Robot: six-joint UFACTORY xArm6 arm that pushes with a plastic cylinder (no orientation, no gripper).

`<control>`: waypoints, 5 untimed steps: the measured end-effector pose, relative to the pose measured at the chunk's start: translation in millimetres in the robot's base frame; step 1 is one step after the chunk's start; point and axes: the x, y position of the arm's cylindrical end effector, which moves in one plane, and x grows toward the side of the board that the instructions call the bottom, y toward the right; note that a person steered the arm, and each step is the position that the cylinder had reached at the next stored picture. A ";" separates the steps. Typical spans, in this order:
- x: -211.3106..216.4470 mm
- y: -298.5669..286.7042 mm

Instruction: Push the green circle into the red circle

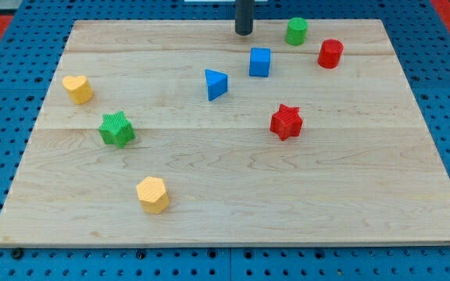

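Note:
The green circle [296,31] stands near the view's top, right of centre. The red circle [330,54] stands just to its lower right, a small gap between them. My tip [244,33] is at the view's top, left of the green circle and apart from it, about level with it. It touches no block.
A blue cube [259,62] sits below and right of my tip. A blue triangle [216,84] lies near the centre. A red star [285,122], a green star [116,129], a yellow heart [77,89] and a yellow hexagon [153,194] lie on the wooden board [225,226].

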 end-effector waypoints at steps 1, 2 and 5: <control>-4.3 -0.4; -4.6 -2.1; -25.8 55.2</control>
